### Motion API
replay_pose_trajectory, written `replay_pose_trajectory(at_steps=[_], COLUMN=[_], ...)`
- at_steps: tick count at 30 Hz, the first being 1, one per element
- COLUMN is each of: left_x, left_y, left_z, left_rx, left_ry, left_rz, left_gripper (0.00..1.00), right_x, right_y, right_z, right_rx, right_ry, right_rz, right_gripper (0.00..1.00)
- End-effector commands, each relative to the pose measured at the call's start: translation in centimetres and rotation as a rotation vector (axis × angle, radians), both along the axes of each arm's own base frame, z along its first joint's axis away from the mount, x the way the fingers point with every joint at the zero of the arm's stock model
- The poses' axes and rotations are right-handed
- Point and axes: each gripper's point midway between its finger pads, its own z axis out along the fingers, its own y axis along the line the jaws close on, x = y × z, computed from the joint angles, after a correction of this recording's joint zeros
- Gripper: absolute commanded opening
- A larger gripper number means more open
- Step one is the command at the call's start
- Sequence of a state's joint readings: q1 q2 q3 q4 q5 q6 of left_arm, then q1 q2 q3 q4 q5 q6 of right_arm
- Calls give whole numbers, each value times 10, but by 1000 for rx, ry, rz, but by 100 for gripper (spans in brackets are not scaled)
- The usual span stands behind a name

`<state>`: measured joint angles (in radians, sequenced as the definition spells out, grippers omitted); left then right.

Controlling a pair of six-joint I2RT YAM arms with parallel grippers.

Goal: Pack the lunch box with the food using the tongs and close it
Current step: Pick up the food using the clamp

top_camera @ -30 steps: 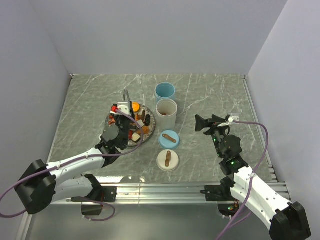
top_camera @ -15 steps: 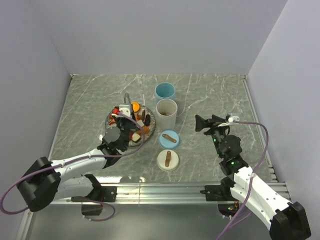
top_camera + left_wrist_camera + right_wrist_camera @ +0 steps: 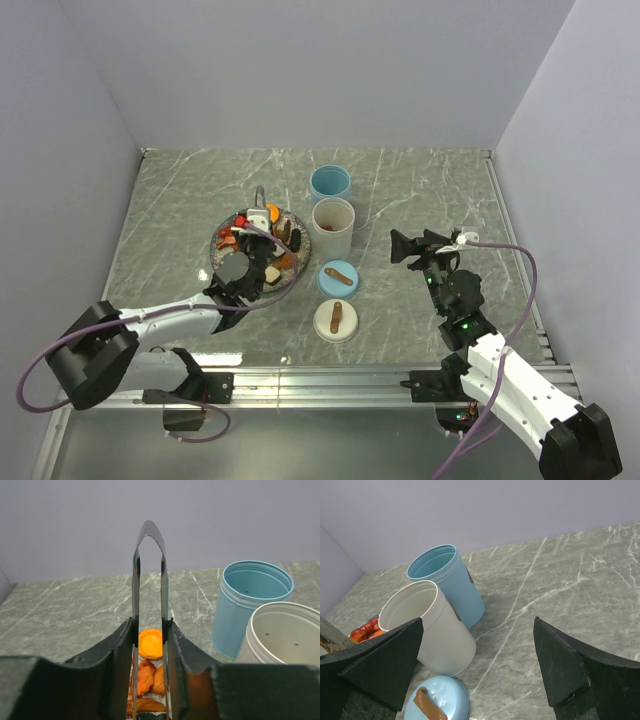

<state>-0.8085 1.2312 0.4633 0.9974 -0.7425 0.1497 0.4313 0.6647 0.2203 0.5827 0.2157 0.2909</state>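
Note:
My left gripper (image 3: 246, 268) (image 3: 150, 630) hovers over the plate (image 3: 296, 281), shut on the tongs (image 3: 259, 196) (image 3: 150, 535). The tongs' two thin metal arms run between my fingers (image 3: 117, 665), and their joined end points up and away. The food (image 3: 268, 236) is piled on the plate. Between the tong arms I see a round orange piece (image 3: 151, 644) and orange chunks (image 3: 146, 677). The lunch box is two open cups, one blue (image 3: 330, 183) (image 3: 255, 605) (image 3: 447, 580) and one white (image 3: 333, 228) (image 3: 285, 635) (image 3: 430, 625). My right gripper (image 3: 410, 246) (image 3: 477, 625) stands open and empty to their right.
A blue lid (image 3: 339, 278) (image 3: 437, 702) and a white lid (image 3: 336, 320), each with a brown strip handle, lie on the marble table in front of the cups. Walls close in the table at left, back and right.
My left gripper has come down a little over the plate, taking the tongs with it. The right arm has not moved.

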Motion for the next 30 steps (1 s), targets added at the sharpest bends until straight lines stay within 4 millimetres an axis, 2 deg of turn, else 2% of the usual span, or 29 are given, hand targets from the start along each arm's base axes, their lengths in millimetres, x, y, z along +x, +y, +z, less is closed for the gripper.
replay_pose_trajectory(at_steps=[1,5,6,11,12,14,15,20,26,30], left_x=[5,3,1,-5,-6,-8,-9,-10,-11,-4], left_y=[-2,-6,-5,-5,-4,-6,-6,-12,-36,-54], left_z=[8,21,29,50,59,65,76,100,139,177], left_rx=[-7,-16,-29,-38,-51,-43,-59,-72,-104,-109], left_ry=[-14,-23,-37,-56,-72,-72,-88,-107,-155,-201], left_rz=[19,-10,-14,-43,-51,-65,-70,-108,-217,-265], left_gripper=[26,18,16,15,15,14,14,14,15,15], right_x=[0,0,0,0,0,0,0,0,0,1], right_y=[-2,-2,-2,-2,-2,-2,-2,-3,-3,-3], right_z=[8,8,7,7,9,9,8,8,8,8], right_rx=[7,7,6,8,8,10,8,9,9,9], right_ry=[-32,-33,-30,-32,-35,-34,-32,-31,-33,-31], right_rz=[-3,-5,-6,-6,-6,-6,-6,-11,-9,-11], right_gripper=[98,98,98,98,98,98,98,98,98,98])
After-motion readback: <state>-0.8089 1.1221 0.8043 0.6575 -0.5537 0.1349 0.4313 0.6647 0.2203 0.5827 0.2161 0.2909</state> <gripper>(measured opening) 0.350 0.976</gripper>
